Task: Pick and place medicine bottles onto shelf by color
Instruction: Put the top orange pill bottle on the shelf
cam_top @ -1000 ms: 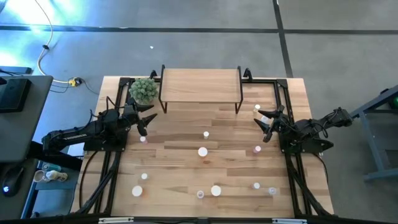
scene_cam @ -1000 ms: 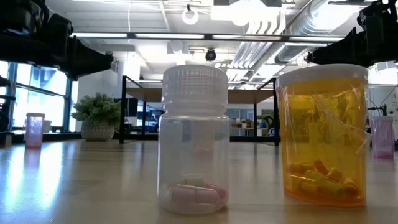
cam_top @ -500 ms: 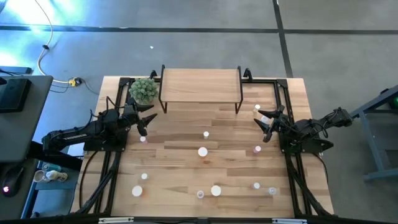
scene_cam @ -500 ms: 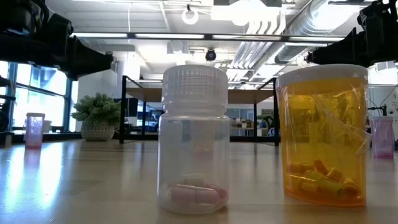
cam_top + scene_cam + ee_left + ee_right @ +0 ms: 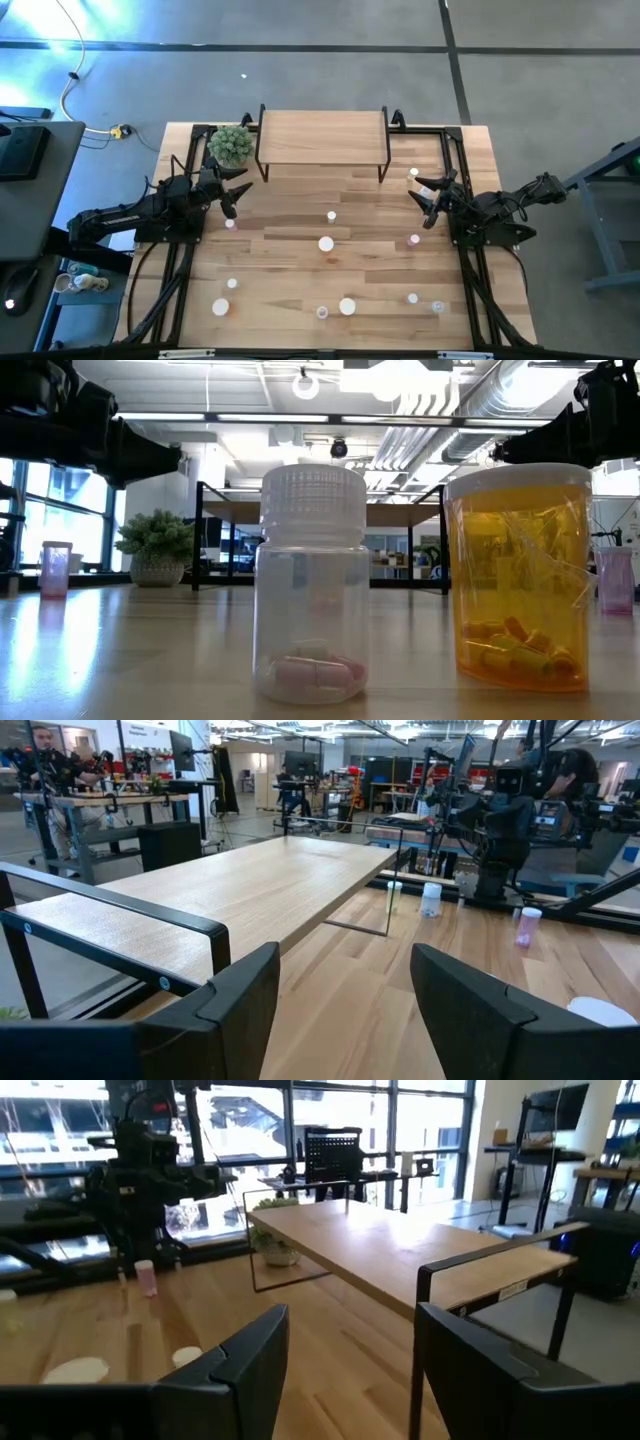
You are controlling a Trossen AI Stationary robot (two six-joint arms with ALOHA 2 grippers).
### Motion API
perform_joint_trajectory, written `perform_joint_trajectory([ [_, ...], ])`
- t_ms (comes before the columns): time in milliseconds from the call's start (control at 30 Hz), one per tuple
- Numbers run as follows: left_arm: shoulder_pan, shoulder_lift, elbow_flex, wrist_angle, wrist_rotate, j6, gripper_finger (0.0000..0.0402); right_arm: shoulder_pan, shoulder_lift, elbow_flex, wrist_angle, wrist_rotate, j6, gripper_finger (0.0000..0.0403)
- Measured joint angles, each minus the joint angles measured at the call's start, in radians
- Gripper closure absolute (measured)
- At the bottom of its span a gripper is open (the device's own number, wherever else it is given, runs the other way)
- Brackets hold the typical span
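Two empty grippers parted, shelf (image 5: 322, 136) bare

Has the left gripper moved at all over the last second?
No. In the high view the left gripper sits in the same spot just below the potted plant, open and empty, as in both earlier pictures.

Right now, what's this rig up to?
Nothing is being handled yet. The left gripper and the right gripper hover open and empty at the table's two sides, either side of the shelf, whose top is bare. The medicine bottles all stand scattered on the table in front of it. A potted plant sits beside the shelf's left end. Sorting onto the shelf has not begun.
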Motion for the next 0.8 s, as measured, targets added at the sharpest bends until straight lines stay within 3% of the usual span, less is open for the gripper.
perform_joint_trajectory([
  [800,0.0,0.0,0.0,0.0,0.0,0.0,0.0186,0.0,0.0,0.0,0.002,0.001,0.195,0.0186],
])
